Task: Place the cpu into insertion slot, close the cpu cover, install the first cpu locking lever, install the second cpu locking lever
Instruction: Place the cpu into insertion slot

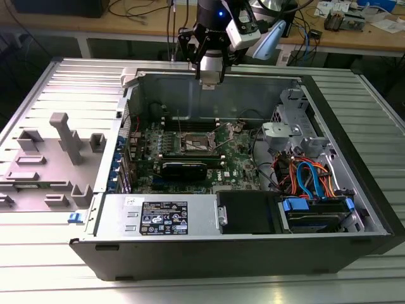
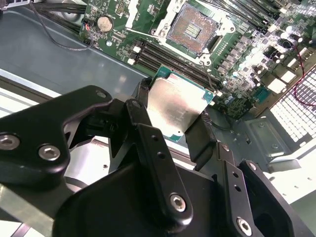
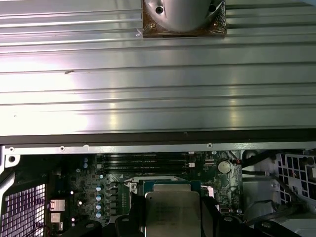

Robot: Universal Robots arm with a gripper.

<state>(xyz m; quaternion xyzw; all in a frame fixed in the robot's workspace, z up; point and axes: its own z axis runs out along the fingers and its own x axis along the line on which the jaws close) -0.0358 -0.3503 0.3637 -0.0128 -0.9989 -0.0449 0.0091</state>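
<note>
- The gripper [image 1: 209, 71] hangs over the back wall of the open computer case [image 1: 354, 183], above the motherboard [image 1: 190, 158].
- In the second wrist view the gripper [image 2: 174, 112] is closed on the cpu [image 2: 177, 104]. Its black fingers [image 2: 200, 138] press on two opposite edges of the chip.
- The cpu is held in the air with its dull silver top facing the camera and its green edge showing along one side. It touches nothing but the fingers.
- The insertion slot [image 2: 193, 30] sits on the board well apart from the cpu. Its field of contacts is bare, so nothing is seated in it.
- In the exterior view the insertion slot [image 1: 195, 144] lies near the middle of the board, below and in front of the gripper.
- Long black memory slots [image 2: 170, 60] run between the socket and the held chip, and a round coin battery [image 2: 104, 22] lies off to one side.
- In the first wrist view the cpu [image 3: 173, 213] sits above the board's edge, with the ridged metal table [image 3: 148, 89] beyond the case wall.
</note>
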